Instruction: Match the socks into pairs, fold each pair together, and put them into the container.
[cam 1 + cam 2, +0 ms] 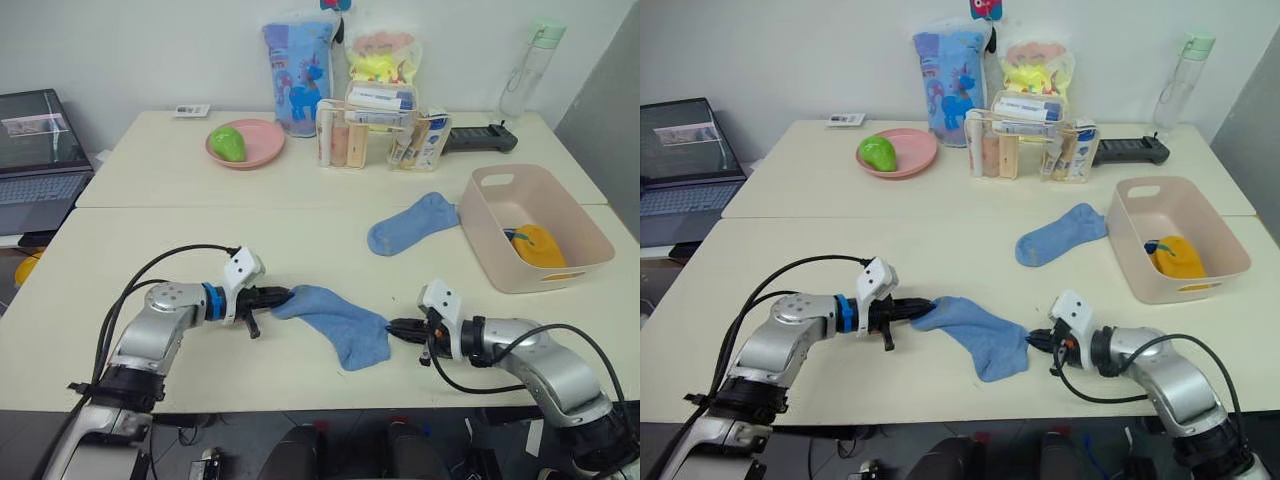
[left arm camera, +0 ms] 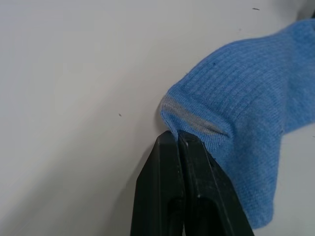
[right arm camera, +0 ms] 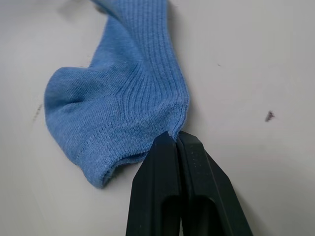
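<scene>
Far left there's a laptop (image 1: 40,160) sitting off the table edge. On the table (image 1: 160,260), the left gripper (image 1: 281,296) has its fingers pinched tight on the toe end of a light blue sock (image 1: 338,322), which lies flat near the front edge. Over on the sock's other end, the right gripper (image 1: 397,326) is clamped down on the cuff edge, so both ends are nipped at once.

Behind that, a second light blue sock (image 1: 412,222) lies on its own, just beside the pink container (image 1: 580,235), pretty much touching its left wall. Inside the tub there's a mustard yellow pair (image 1: 538,245) bundled up, with a bit of dark fabric peeking at its edge.

Back row: a round pink plate (image 1: 262,135) with a green thing (image 1: 228,143) on it, a blue printed pouch (image 1: 298,75), a clear organiser of bottles (image 1: 375,128), a black handset (image 1: 482,138) and a water bottle (image 1: 530,65). Nothing sits between the grippers and the tub except that loose sock.
</scene>
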### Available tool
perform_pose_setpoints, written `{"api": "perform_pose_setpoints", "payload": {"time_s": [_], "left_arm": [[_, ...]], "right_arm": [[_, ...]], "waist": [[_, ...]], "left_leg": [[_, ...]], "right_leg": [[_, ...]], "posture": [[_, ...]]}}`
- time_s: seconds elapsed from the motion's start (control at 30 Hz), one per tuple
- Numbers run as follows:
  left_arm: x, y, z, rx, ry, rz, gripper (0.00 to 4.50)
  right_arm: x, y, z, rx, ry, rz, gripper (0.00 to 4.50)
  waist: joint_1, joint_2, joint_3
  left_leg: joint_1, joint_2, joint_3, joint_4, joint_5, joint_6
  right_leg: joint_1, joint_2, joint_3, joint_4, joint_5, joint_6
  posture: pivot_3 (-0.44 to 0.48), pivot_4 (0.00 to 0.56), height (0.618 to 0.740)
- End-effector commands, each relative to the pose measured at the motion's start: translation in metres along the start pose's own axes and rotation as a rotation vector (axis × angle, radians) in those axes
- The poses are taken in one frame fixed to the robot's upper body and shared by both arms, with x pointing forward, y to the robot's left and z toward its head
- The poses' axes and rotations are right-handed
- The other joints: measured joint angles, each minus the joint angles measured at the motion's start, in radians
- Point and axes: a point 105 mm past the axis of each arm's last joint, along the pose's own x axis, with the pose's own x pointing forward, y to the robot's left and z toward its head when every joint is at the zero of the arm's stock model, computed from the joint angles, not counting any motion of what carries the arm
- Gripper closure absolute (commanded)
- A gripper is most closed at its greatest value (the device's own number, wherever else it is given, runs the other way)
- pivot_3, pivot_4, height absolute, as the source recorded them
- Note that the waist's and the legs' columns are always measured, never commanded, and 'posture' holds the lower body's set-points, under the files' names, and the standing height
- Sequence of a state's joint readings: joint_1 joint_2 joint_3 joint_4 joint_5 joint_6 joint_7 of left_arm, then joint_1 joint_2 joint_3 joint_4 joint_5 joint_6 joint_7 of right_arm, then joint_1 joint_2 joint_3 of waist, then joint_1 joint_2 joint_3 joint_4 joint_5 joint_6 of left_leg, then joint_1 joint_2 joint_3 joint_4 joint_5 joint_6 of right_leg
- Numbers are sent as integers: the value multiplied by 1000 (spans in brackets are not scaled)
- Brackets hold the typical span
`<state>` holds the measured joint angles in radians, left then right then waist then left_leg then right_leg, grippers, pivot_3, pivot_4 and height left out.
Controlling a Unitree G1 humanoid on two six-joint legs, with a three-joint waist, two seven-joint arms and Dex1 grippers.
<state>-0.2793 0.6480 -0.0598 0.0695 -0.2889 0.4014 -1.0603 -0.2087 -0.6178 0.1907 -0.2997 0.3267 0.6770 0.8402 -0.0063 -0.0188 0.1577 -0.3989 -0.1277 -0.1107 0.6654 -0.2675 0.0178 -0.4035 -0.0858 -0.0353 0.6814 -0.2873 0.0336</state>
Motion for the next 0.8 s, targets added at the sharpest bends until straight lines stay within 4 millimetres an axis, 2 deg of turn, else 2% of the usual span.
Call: {"api": "perform_pose_setpoints", "payload": {"time_s": [0.03, 0.1, 0.23, 0.27, 0.4, 0.53, 0.6, 0.8], "left_arm": [[-9, -19, 10, -14, -60, 22, 4500], [-11, -27, 10, -37, -81, 63, 4500], [-7, -39, 5, -93, -91, 97, 4500], [-6, -37, 4, -89, -93, 120, 4500], [-9, -4, 9, -76, -126, 302, 4500], [-11, 9, 10, -25, -114, 350, 4500], [-8, 11, 12, -22, -117, 344, 4500], [4, -2, 12, -26, -111, 259, 4500]], "right_arm": [[-2, -18, 30, -110, -40, -32, 4489], [2, -26, 38, -169, -18, -36, 4489], [11, -34, 41, -226, 62, 4, 4489], [13, -35, 40, -233, 85, 19, 4489], [9, -40, 27, -291, 187, 42, 4489], [9, -41, 28, -296, 169, 40, 4489], [11, -41, 30, -294, 154, 37, 4489], [14, -41, 31, -292, 114, 13, 4489]], "waist": [[-4, 0, 0], [-9, 1, 0], [3, 0, 0], [5, 0, 0], [14, 0, 0], [8, 0, 0], [7, 0, 0], [5, 0, 0]], "left_leg": [[0, 0, 0, 0, 0, 0], [0, 0, 0, -1, 0, 0], [0, 0, 0, 0, 0, 0], [0, 0, 0, 0, 0, 0], [0, 0, 0, 0, 0, 0], [0, 0, 0, 0, 0, 0], [0, 0, 0, 0, 0, 0], [0, 0, 0, 0, 0, 0]], "right_leg": [[0, 0, 0, 0, 0, 0], [0, 0, 1, 0, 0, 0], [0, 0, -1, 0, 0, 0], [1, 0, -1, 0, 0, 0], [1, 0, -1, -1, 0, 0], [1, 0, -1, 0, 0, 0], [0, 0, -1, 0, 0, 0], [0, 0, -1, 0, 0, 0]], "posture": [[0, 150, 740], [0, 150, 740], [0, 150, 740], [0, 150, 740], [0, 150, 740], [0, 150, 740], [0, 150, 740], [0, 150, 740]]}}
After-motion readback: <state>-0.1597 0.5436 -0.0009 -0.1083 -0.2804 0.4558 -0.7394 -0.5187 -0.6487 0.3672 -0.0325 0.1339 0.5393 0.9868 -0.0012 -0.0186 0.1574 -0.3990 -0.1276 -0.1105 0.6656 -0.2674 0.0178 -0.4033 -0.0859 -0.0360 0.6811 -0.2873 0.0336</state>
